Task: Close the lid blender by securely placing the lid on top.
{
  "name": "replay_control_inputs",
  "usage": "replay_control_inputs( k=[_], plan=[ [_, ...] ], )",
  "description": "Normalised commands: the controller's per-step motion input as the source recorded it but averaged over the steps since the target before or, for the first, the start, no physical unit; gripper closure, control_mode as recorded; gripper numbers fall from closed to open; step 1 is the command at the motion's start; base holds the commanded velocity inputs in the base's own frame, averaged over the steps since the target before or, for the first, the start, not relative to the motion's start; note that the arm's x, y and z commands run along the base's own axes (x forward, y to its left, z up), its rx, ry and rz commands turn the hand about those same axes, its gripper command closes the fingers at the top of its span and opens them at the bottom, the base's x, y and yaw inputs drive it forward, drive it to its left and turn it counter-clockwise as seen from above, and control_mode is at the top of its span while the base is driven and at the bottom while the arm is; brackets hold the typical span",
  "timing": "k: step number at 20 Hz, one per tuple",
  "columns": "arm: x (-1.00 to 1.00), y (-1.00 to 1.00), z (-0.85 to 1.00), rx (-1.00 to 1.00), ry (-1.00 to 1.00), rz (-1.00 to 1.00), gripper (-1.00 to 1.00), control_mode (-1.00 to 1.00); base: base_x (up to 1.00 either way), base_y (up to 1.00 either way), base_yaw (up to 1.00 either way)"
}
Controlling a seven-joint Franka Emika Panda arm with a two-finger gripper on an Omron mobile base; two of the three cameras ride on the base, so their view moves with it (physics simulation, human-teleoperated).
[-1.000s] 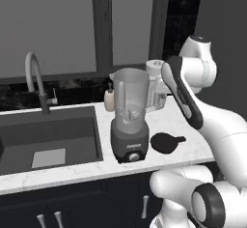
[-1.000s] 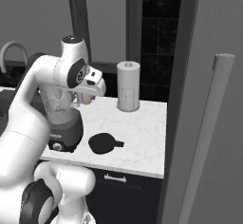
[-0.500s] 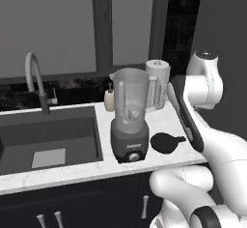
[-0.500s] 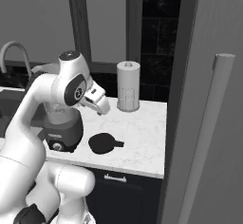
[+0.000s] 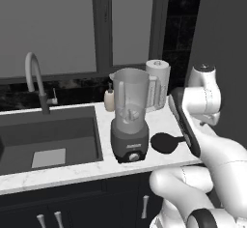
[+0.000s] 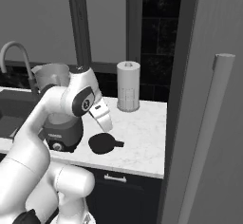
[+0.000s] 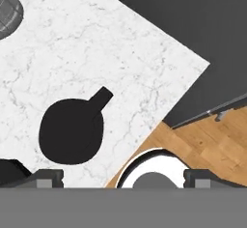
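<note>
The lid (image 5: pixel 165 142) lay flat on the white marble counter (image 6: pixel 142 137), just to the right of the blender (image 5: pixel 129 118) and apart from it. In the hand view the lid (image 7: pixel 71 131) appeared as a flat black disc with its short tab directed toward the upper right of that view. In the right base view the lid (image 6: pixel 101 143) sat near the counter's front edge, with the tab pointing to the right.

The blender stood upright near the front of the counter, beside the sink (image 5: pixel 48 137). Its clear jar was uncovered (the mouth was open at the top), and the dark grey base carried a front knob.

The gripper (image 7: pixel 123 178) was positioned above the counter and looked down on the lid. Its two finger tips (image 7: pixel 47 178) stood far apart at the bottom of the hand view, so the jaws were spread wide and held nothing. No contact with the lid was visible.

A white paper towel roll (image 6: pixel 128 86) stood upright at the back of the counter, behind the blender and to its right. A small cream soap bottle (image 5: pixel 110 99) stood behind the blender on its left side. The faucet (image 5: pixel 36 79) rose behind the sink.
</note>
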Motion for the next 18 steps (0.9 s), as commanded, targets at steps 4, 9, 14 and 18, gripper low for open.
replay_control_inputs(
  k=[4, 9, 14, 18],
  plan=[
    [0.05, -0.35, -0.31, 0.20, 0.14, -0.22, -1.00, -1.00, 0.00, 0.00, 0.00],
    [0.09, -0.20, -0.32, 0.20, 0.08, -0.14, -1.00, -1.00, 0.00, 0.00, 0.00],
    [0.13, -0.02, -0.36, 0.09, 0.01, -0.12, -1.00, -1.00, 0.00, 0.00, 0.00],
    [0.13, 0.00, -0.38, 0.02, 0.00, -0.12, -1.00, -1.00, 0.00, 0.00, 0.00]
  ],
)
